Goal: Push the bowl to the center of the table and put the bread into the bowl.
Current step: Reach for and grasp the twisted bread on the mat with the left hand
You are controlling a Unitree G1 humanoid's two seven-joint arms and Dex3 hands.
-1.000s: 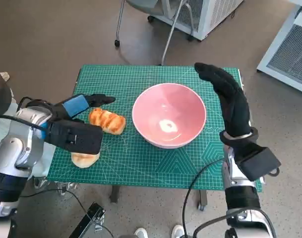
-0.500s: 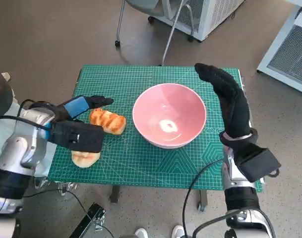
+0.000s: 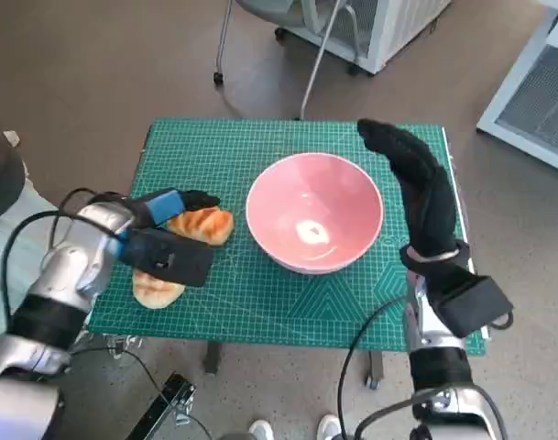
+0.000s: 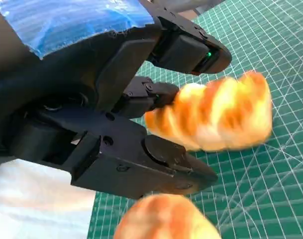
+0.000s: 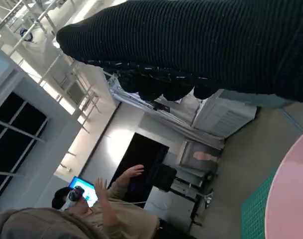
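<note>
Bread comes in two pieces here, both on the robot's left side of the green cutting mat [image 3: 260, 302]. One pale bread roll [image 3: 156, 288] lies on the mat just beneath the left hand [image 3: 159, 234], near the mat's front edge and partly hidden by the hand's black body. The other, a toasted bread piece [image 3: 203, 225] with golden-brown stripes across a lighter crust, sits between the black fingers [image 4: 156, 154] of that hand; in the left wrist view the fingers are open around its near end, not yet holding it, with its far end poking out over the gridded mat. Just beyond the fingertips of the left hand stands the single pink bowl [image 3: 314, 213], round, glossy, with a bright glint at its bottom, near the middle of the mat and apart from the bread. Right of the bowl the right hand [image 3: 416, 188] in its knitted glove rises upright, fingers stretched out flat and pressed together, holding nothing, its palm side just beside the bowl's rim. A person [image 5: 86, 209] with raised hands shows in the right wrist view.
</note>
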